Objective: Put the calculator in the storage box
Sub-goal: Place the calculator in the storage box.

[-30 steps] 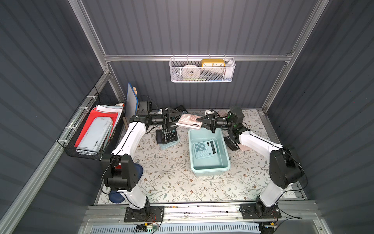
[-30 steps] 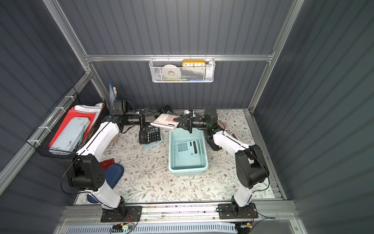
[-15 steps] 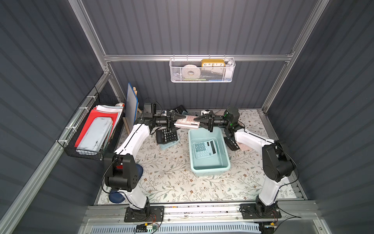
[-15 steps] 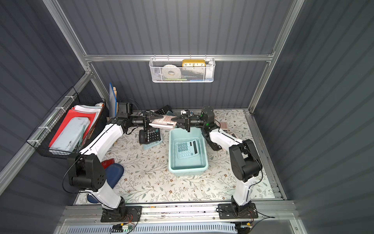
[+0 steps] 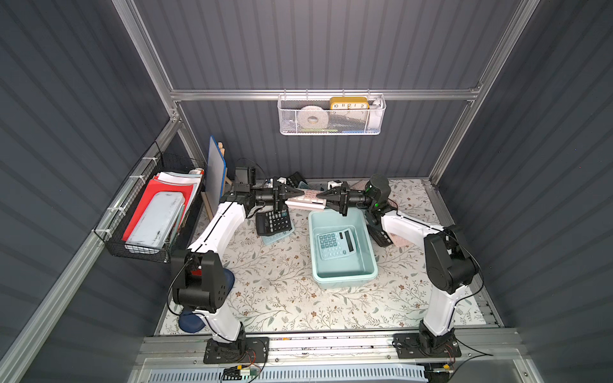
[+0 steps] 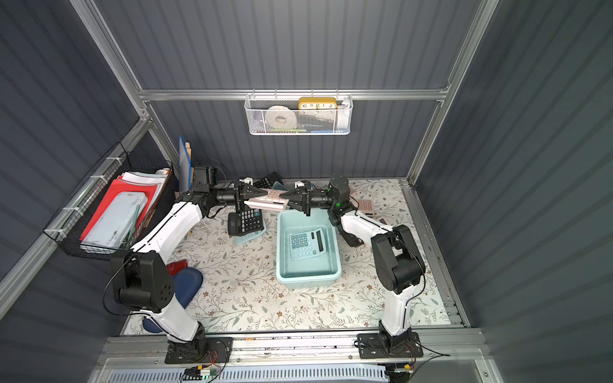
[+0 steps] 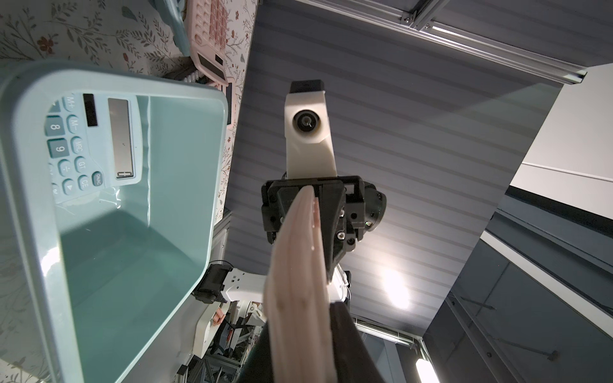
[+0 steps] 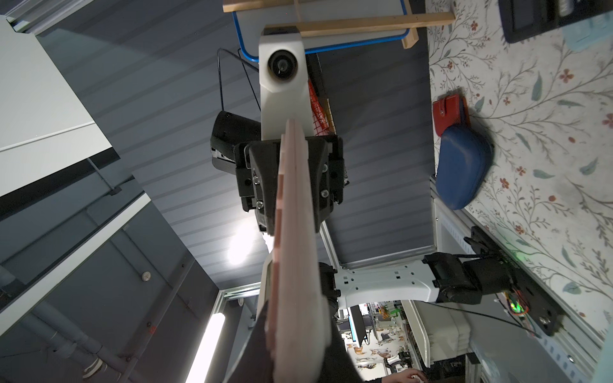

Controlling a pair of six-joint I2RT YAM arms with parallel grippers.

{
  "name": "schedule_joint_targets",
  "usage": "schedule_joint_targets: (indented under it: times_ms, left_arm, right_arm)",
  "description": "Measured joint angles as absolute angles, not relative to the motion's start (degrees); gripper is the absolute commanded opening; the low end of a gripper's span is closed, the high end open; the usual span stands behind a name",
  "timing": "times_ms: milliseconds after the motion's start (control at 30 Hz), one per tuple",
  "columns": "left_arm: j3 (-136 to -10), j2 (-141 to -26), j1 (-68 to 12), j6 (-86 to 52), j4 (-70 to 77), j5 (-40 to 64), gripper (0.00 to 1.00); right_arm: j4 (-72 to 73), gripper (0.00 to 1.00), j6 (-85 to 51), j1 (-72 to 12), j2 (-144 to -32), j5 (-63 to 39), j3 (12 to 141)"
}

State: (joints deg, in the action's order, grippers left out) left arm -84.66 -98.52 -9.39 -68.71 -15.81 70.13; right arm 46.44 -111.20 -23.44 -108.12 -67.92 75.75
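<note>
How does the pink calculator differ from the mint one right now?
The pink calculator is in the air, held at its two ends by the left gripper and the right gripper; the mint calculator lies loose on the floor of the storage box. The pink calculator is pale pink; the mint calculator matches the box. Both show their keys upward.

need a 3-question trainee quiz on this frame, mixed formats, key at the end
1. True or false: the storage box is empty.
2. The pink calculator is: A) lying in the box; B) in the air, each end between the jaws of a gripper, the left gripper and the right gripper; C) leaning on the box's outside.
3. On which arm's side of the box does the black calculator sit?

Key
1. False: the teal calculator lies in it.
2. B
3. The left arm's.
</note>
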Motion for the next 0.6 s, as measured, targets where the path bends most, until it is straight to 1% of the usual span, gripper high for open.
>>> schedule_joint_targets:
  times_ms: [133, 200, 367, 400, 533, 600]
  left_arm:
    - [-85.25, -99.26, -9.39, -68.93, -16.60, 68.51, 0.11]
    - [-85.36, -99.29, -9.30, -68.90, -16.99, 67.13, 0.10]
    - [-85.43, -99.29, -8.49, -68.88, -18.68, 61.98, 0.09]
    - [-85.43, -99.29, -8.29, -68.93, -18.72, 60.71, 0.08]
    - [-85.45, -99.18, -8.16, -68.90, -18.74, 55.27, 0.09]
    - [-85.45, -98.67, -8.16, -68.93, -19.14, 51.62, 0.09]
  right_arm:
    - [35.88, 0.48, -102.52, -23.44, -105.75, -66.98, 75.96]
    - [29.08, 0.58, -96.99, -23.33, -103.53, -66.00, 76.01]
    - [10.26, 0.73, -82.67, -22.33, -98.00, -62.28, 78.81]
    - [6.87, 0.79, -80.12, -22.02, -96.97, -61.28, 79.53]
    - [-2.42, 0.92, -74.50, -20.88, -93.27, -56.90, 80.71]
    - [-6.20, 0.96, -72.75, -20.49, -91.90, -54.94, 81.30]
